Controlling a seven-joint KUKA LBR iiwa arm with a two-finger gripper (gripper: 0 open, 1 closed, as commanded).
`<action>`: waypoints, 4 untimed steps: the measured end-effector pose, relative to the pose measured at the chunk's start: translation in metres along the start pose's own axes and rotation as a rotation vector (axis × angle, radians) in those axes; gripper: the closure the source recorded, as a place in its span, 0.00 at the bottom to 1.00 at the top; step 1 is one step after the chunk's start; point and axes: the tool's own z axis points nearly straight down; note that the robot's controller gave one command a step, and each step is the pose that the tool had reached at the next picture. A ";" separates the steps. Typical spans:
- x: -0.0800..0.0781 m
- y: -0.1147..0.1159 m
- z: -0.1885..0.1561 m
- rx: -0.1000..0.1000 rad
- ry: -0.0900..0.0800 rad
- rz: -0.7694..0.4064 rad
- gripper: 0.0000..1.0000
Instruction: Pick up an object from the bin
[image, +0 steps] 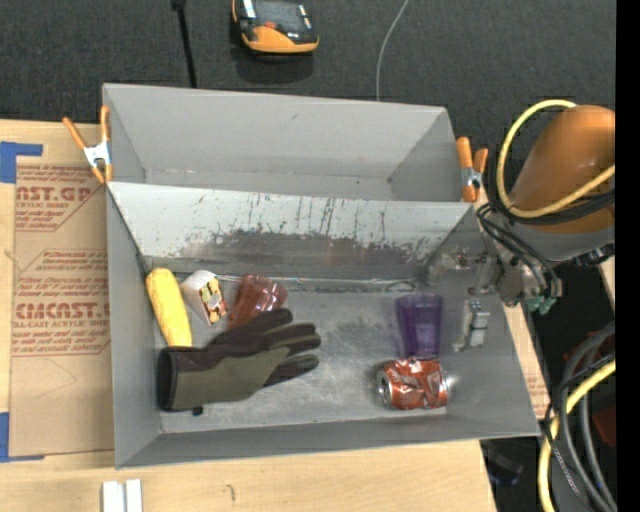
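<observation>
The gripper (477, 325) hangs low inside the grey metal bin (300, 140), just to the right of an upright see-through purple cup (418, 325) and apart from it. Nothing shows between its jaws, and from this angle I cannot tell whether they are spread or pressed together. Just below the purple cup, nearly touching its base, lies a crushed red drink can (413, 384) on its side; these two things are the nearest to the gripper. Well to the left of the purple cup a dark brown and olive glove (235, 362) lies flat, fingers pointing towards the cup. Beyond the glove, further left of the cup, sit a reddish see-through cup (258, 298), a small white packet (205, 296) and a yellow corn-cob-like piece (168, 306).
</observation>
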 end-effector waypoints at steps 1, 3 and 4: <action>-0.001 0.001 -0.005 0.001 -0.008 -0.002 0.00; 0.035 0.033 0.087 0.001 -0.007 -0.030 0.00; 0.056 0.031 0.140 0.001 -0.008 -0.146 1.00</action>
